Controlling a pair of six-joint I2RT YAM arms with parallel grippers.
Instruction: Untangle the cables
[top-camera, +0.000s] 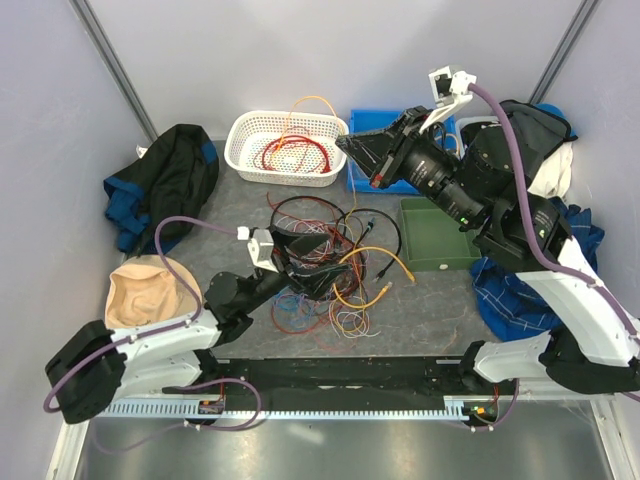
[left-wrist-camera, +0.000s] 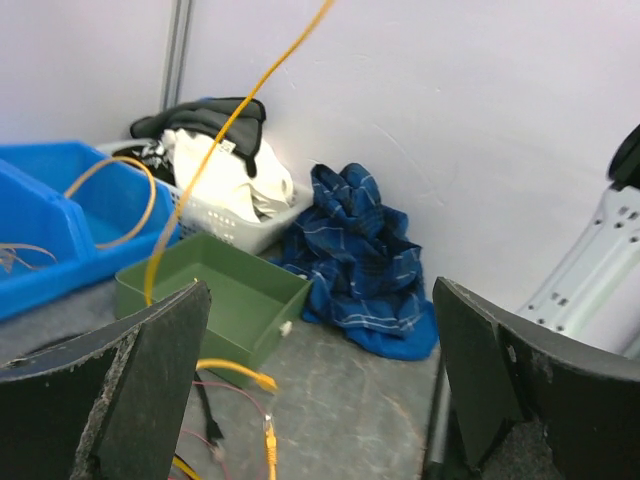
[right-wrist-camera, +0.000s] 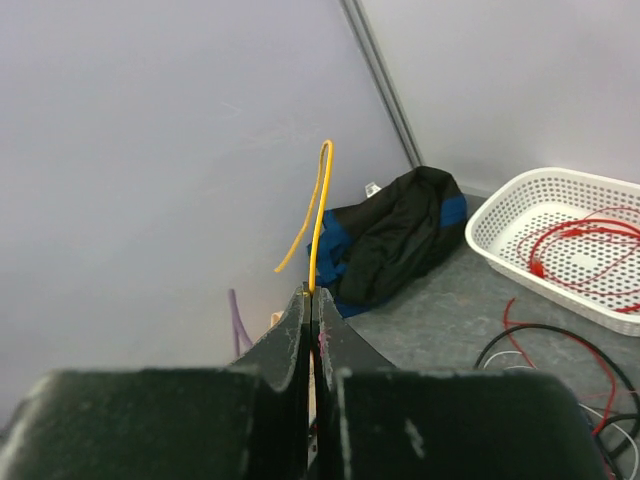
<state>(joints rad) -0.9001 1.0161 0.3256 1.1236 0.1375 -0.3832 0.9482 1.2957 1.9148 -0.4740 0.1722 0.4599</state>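
the job looks to be in its early part. 1 thick red cable and 1 thin red wire lie in the white basket at the back of the table, well apart from the rest, so those 2 count as sorted. the right gripper is raised above the back of the table with its jaws pinched tight on a yellow cable. a short free end curls up and over above the fingers, and the left wrist view shows the long part slanting down toward the front of the green tray. whether its lower end is clear of the other wires cannot be told. the left gripper is held well above the heap of cables in the middle of the table, jaws spread wide and holding nothing. that heap holds most of the work left: thin red, black, pale and orange wires looped over and through each other, some with small plugs lying at its right edge. going by this, 2 cables are done, 1 is being drawn out, and the many in the pile have not yet been separated.
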